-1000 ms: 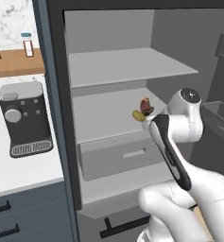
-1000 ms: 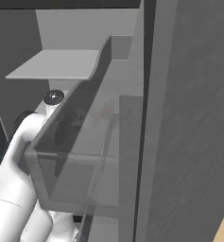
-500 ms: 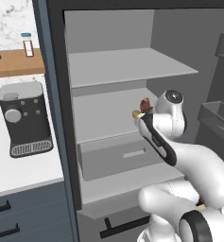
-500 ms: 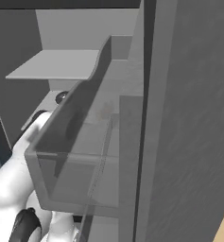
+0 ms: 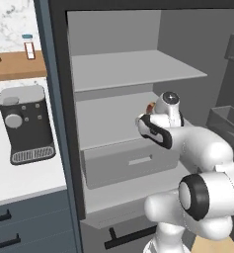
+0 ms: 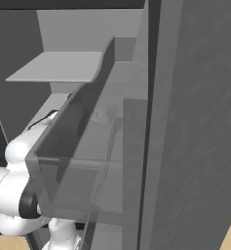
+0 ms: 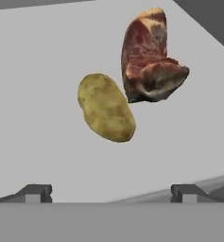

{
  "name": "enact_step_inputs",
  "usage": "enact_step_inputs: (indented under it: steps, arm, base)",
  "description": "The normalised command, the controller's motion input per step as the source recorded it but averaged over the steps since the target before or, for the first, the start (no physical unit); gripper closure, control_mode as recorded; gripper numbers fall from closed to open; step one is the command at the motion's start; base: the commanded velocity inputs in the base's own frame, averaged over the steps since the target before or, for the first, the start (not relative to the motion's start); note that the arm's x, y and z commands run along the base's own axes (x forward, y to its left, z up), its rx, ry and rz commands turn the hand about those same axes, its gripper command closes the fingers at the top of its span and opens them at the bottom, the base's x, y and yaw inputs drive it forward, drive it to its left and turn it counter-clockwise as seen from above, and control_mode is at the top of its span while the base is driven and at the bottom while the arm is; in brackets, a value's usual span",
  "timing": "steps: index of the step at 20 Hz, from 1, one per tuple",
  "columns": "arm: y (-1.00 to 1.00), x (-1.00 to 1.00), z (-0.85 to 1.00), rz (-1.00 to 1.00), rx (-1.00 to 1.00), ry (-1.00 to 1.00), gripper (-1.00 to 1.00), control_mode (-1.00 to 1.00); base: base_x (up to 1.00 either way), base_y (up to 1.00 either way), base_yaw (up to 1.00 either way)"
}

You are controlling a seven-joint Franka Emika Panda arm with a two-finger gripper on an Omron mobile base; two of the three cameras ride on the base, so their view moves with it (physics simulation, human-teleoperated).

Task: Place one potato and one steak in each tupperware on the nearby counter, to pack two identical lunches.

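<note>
Hovering, fingers (image 7: 37, 191) wide apart, before potato (image 7: 106, 108) touching steak (image 7: 151, 56).

Glossy white rounded arm (image 5: 207, 148) with dark joints

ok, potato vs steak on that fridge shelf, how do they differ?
The potato is smooth, tan and oval; the steak is dark red, marbled and irregular. In the hand view the potato lies nearer the pincer, the steak beyond it. The steak looks bigger. Both rest on the same grey shelf, side by side.
</note>
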Motion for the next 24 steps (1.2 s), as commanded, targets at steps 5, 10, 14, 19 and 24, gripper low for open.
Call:
enact_step_inputs:
  steps: [5,10,14,19,24]
  arm:
    - [-0.14,0.47,-0.19,-0.01,0.0,0.0,-1.0,-1.0]
    - [-0.02,0.41,-0.21,0.0,0.0,0.0,-1.0,-1.0]
    - [0.0,0.45,-0.23,0.0,0.0,0.0,-1.0,-1.0]
    - [0.0,0.41,-0.21,0.0,0.0,0.0,-1.0,-1.0]
    - [0.05,0.12,-0.27,0.0,0.0,0.05,-1.0,-1.0]
  base:
    - [0.0,0.0,0.0]
    - [0.0,0.0,0.0]
    - [0.0,0.0,0.0]
    - [0.0,0.0,0.0]
    - [0.0,0.0,0.0]
